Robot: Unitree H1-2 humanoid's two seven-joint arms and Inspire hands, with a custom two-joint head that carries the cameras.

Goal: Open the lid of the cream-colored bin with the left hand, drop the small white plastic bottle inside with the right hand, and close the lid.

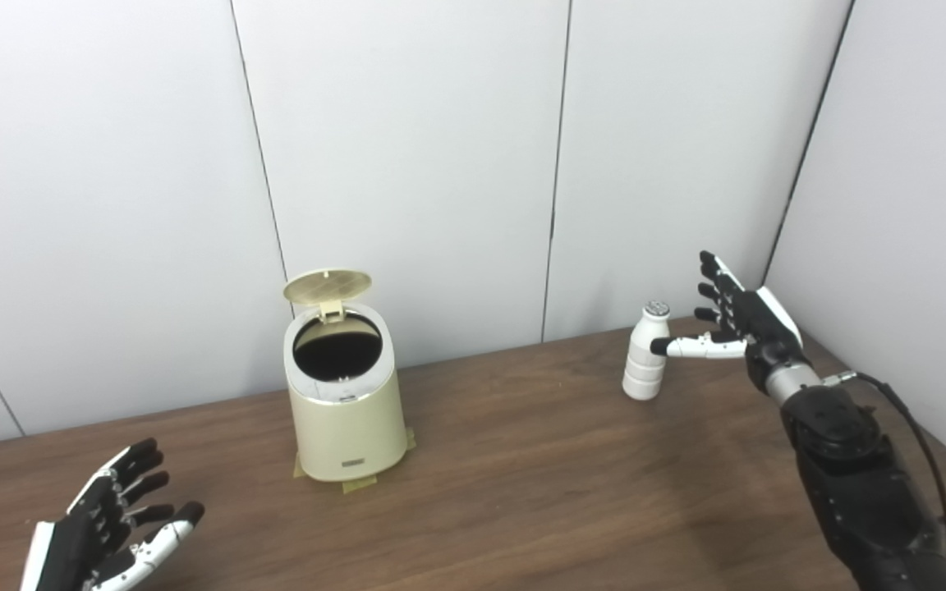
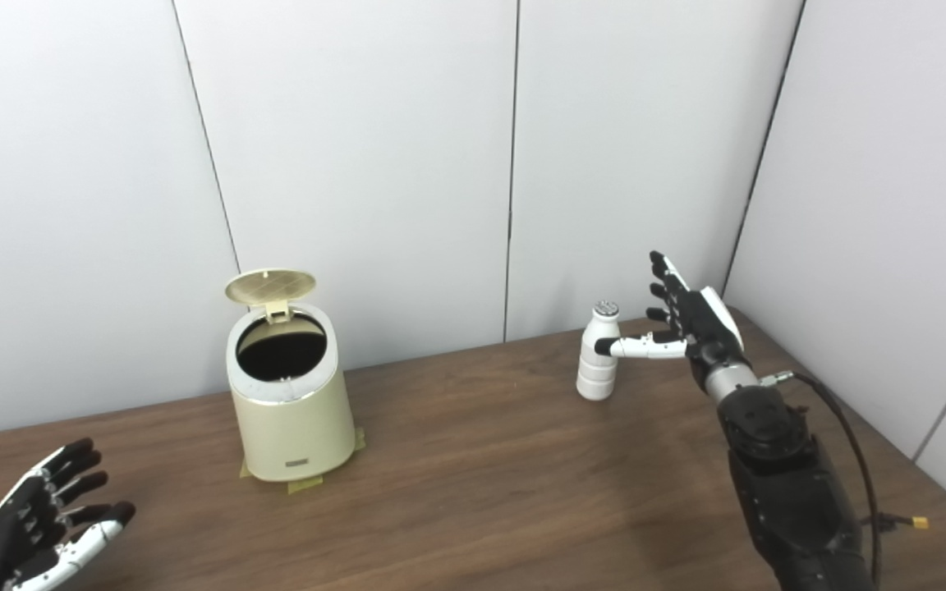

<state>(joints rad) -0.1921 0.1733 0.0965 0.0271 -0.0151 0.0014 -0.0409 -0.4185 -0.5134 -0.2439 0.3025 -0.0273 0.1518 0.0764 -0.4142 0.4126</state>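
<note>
The cream-colored bin [image 1: 346, 406] stands on the wooden table [image 1: 522, 476], left of centre, taped down at its base. Its round lid [image 1: 327, 287] is tipped up and back, and the dark inside shows. The small white plastic bottle [image 1: 645, 353] stands upright at the back right. My right hand [image 1: 736, 316] is open just right of the bottle, thumb reaching in front of it, fingers spread, not closed around it. My left hand [image 1: 107, 525] is open, palm facing inward, low over the table's front left, well away from the bin.
White wall panels [image 1: 440, 164] close the table at the back and on the right [image 1: 892, 205]. A black cable [image 1: 925, 460] runs along my right forearm near the table's right edge. Bare wood lies between bin and bottle.
</note>
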